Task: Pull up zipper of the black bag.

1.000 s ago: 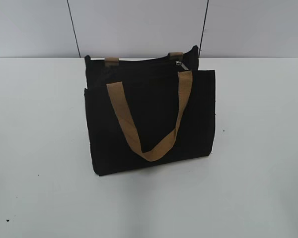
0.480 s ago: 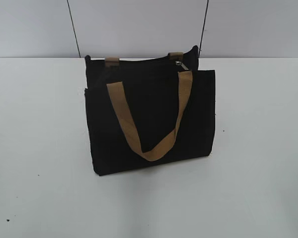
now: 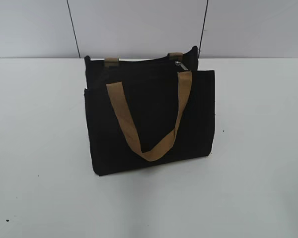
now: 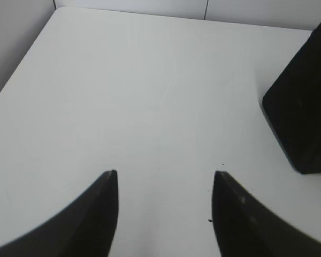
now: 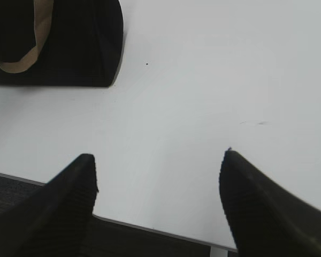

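The black bag (image 3: 149,116) stands upright in the middle of the white table, a tan strap handle (image 3: 149,119) hanging down its front. The zipper (image 3: 181,65) shows as a small silver pull at the right end of the bag's top edge. Neither gripper shows in the exterior view. My left gripper (image 4: 165,174) is open and empty over bare table, with a corner of the bag (image 4: 305,112) far to its right. My right gripper (image 5: 159,156) is open and empty near the table's front edge, the bag (image 5: 69,43) at the upper left of its view.
The white table (image 3: 258,148) runs to a grey wall at the back. The table's front edge (image 5: 150,227) lies under the right gripper. Small dark specks (image 4: 210,220) dot the table.
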